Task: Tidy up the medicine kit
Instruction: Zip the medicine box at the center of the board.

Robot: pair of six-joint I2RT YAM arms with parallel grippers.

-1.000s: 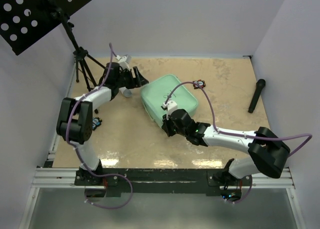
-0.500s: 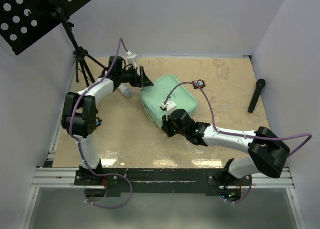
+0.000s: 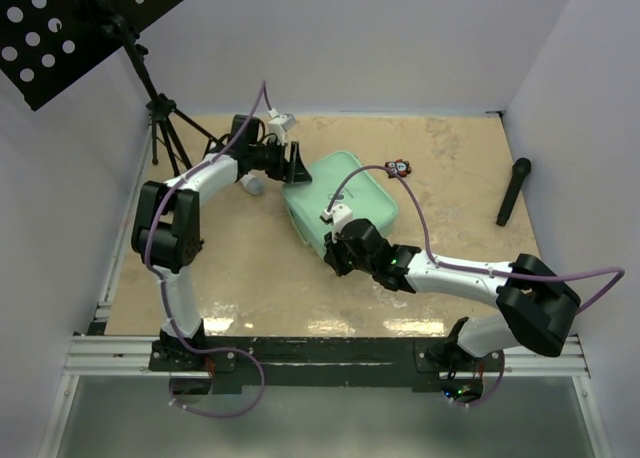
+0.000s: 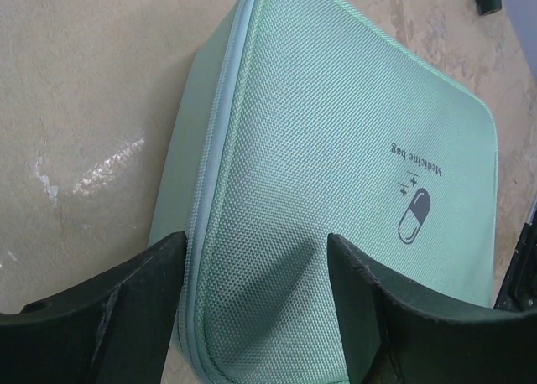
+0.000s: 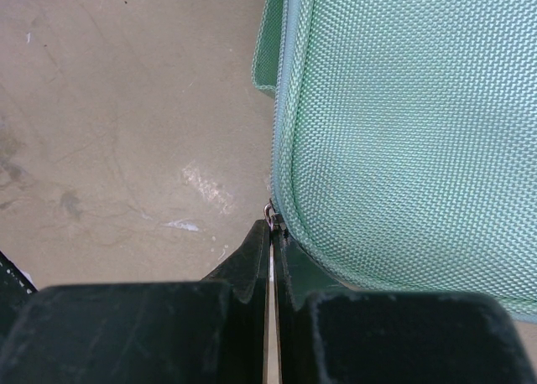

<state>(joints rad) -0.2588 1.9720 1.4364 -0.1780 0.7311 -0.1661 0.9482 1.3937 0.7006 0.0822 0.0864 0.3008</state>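
The medicine kit (image 3: 350, 190) is a mint-green zip case lying closed in the middle of the table, its pill logo (image 4: 414, 216) on the lid. My left gripper (image 3: 297, 168) is at its far-left corner. In the left wrist view the left gripper (image 4: 252, 254) is open, one finger beside the kit's edge (image 4: 205, 191) and the other over the lid. My right gripper (image 3: 336, 252) is at the kit's near-left corner. In the right wrist view the right gripper (image 5: 270, 226) is shut on the small metal zipper pull (image 5: 269, 213) at the seam of the kit (image 5: 403, 124).
A white-and-grey cylinder (image 3: 252, 184) lies just left of the left gripper. A small black-and-red gadget (image 3: 399, 166) sits at the kit's far-right corner. A black handheld rod (image 3: 513, 190) lies at the right. A tripod stand (image 3: 165, 138) occupies the far-left corner.
My left arm has swung right, away from the cylinder and onto the kit's far-left corner. The right arm and the kit have stayed put.
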